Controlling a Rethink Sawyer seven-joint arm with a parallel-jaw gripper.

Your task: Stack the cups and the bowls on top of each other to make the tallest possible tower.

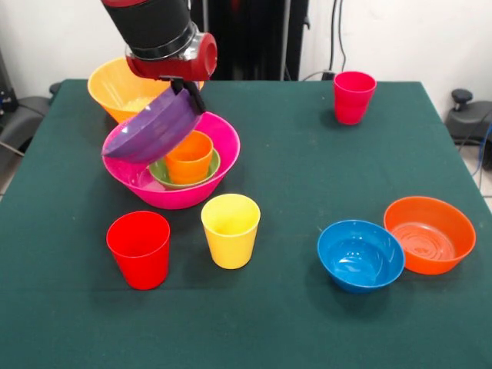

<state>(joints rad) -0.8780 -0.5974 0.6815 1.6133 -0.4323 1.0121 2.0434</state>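
Front view: the hand is largely hidden behind the arm's red wrist, its black fingers clamped on the rim of the tilted purple bowl, which covers the ten o'clock side of the hot-pink bowl and part of the orange-yellow bowl behind. Inside the hot-pink bowl sits the green bowl, mostly concealed by the upright orange cup nested in it. All pieces are glossy, round plastic on the green cloth counter: six bowls, including the blue bowl and orange bowl touching at four o'clock, and four tapered cups, with the red cup and yellow cup at seven o'clock and the crimson-pink cup at one o'clock.
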